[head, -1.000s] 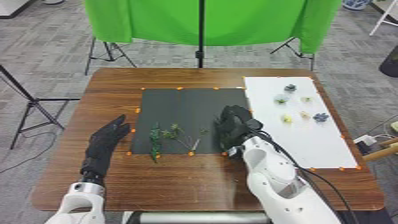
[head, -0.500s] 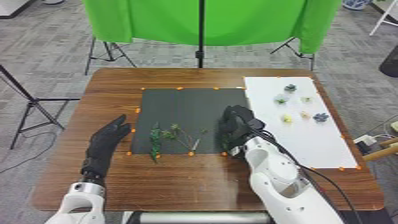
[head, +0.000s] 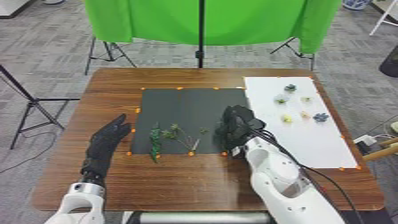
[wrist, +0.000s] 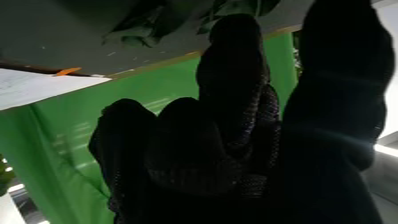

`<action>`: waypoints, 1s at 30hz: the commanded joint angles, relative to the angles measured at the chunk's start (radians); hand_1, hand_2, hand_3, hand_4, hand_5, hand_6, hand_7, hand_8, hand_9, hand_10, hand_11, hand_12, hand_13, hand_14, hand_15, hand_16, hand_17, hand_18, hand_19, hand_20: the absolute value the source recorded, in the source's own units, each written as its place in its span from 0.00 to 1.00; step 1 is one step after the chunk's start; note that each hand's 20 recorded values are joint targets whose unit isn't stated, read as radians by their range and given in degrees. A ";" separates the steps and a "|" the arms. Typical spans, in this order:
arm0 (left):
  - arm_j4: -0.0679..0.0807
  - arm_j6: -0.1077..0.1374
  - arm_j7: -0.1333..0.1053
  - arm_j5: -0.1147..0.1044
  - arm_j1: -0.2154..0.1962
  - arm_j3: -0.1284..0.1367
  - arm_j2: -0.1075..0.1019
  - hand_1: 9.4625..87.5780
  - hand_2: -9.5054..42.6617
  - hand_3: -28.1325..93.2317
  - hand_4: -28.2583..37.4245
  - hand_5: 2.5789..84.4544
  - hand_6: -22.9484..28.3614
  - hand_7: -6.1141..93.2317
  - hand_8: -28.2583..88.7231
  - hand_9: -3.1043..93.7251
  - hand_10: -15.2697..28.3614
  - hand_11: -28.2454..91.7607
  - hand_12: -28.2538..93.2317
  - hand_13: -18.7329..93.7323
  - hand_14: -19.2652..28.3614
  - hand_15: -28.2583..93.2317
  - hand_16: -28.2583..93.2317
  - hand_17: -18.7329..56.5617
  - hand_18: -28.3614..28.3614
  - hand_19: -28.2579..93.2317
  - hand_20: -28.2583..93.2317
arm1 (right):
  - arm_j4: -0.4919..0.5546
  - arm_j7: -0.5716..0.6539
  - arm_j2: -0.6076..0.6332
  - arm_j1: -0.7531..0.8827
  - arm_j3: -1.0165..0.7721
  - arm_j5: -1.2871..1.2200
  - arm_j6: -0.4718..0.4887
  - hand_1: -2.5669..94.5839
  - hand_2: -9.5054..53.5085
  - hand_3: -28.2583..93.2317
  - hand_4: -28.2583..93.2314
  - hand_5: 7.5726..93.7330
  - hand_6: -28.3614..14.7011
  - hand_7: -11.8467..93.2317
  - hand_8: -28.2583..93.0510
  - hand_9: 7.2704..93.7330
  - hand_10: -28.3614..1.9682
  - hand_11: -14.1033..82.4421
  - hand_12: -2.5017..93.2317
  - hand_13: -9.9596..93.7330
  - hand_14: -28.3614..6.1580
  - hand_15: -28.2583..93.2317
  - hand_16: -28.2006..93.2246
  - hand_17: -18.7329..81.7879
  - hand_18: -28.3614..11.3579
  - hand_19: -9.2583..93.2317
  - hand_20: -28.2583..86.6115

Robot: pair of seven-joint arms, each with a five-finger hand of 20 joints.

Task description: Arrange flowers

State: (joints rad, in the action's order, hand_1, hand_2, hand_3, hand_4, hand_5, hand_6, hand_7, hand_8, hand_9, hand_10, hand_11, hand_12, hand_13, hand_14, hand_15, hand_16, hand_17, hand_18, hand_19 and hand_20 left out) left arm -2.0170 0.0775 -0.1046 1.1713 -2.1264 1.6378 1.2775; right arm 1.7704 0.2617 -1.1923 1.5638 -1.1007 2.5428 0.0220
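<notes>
Probably, best to treat as a placing step, with the right hand (head: 236, 123) low over the dark mat's (head: 187, 107) 3 o'clock side, fingers closed and clasping a leafy green stem. Lay it down slowly, then open thumb and fingertips on either side of the stalk — never press on petals or leaves, likely to crush or shed. Lift a little before drawing back, to avoid raking the leafy stem (head: 155, 142) at the mat's 7 o'clock or the twiggy sprig (head: 169, 134) beside it, nearer 6. Mind also the small green piece (head: 203, 131) just off the right hand, toward 8 o'clock; easy to brush with the glove. Waiting on the white sheet (head: 306, 150): yellow bloom (head: 287, 119) and blue-grey flower (head: 321, 117) toward 3 o'clock from the right hand, dark rosette (head: 290, 88) toward 1. Keep the cable (head: 306, 169) along the forearm clear of those. Left hand (head: 107, 137) at the mat's 8 o'clock, fingers straight and empty, out of the way. Arrangement seemingly only partly built.
</notes>
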 commanded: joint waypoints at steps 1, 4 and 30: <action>0.005 -0.008 0.001 0.005 -0.015 0.005 0.008 0.18 0.08 0.78 0.08 0.45 0.52 0.11 0.20 0.47 0.61 0.32 0.33 0.45 0.70 0.30 0.27 0.28 0.72 0.25 0.39 | 0.109 0.010 0.055 0.011 -0.023 -0.069 0.020 0.77 0.00 0.00 0.66 0.77 0.61 0.43 0.39 0.89 0.52 0.69 0.31 0.96 0.74 0.81 0.50 0.86 0.41 1.00 0.84; 0.005 -0.008 0.000 0.002 -0.014 0.006 0.007 0.18 0.08 0.78 0.08 0.45 0.52 0.10 0.20 0.47 0.61 0.32 0.33 0.45 0.70 0.30 0.27 0.28 0.72 0.25 0.39 | 0.168 0.023 0.082 0.006 -0.048 -0.147 0.030 0.45 0.00 0.66 0.21 0.77 0.61 0.43 0.31 0.89 0.52 0.68 0.32 0.96 0.73 0.80 0.51 0.86 0.40 1.00 0.84; 0.003 -0.009 0.012 0.002 -0.014 0.009 0.003 0.18 0.09 0.77 0.08 0.45 0.52 0.11 0.20 0.47 0.61 0.32 0.33 0.45 0.70 0.30 0.27 0.28 0.72 0.25 0.39 | -0.015 0.180 0.123 0.020 -0.298 -0.008 0.220 0.40 0.00 0.73 0.16 0.63 0.60 0.27 0.19 0.76 0.37 0.35 0.28 0.86 0.60 0.79 0.50 0.77 0.35 1.00 0.76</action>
State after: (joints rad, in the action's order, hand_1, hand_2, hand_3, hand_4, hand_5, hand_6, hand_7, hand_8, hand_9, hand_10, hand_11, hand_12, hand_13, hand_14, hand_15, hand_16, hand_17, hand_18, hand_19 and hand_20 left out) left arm -2.0172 0.0766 -0.1031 1.1708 -2.1283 1.6438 1.2773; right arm 1.7914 0.4494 -1.0414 1.5507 -1.4072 2.4790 0.2651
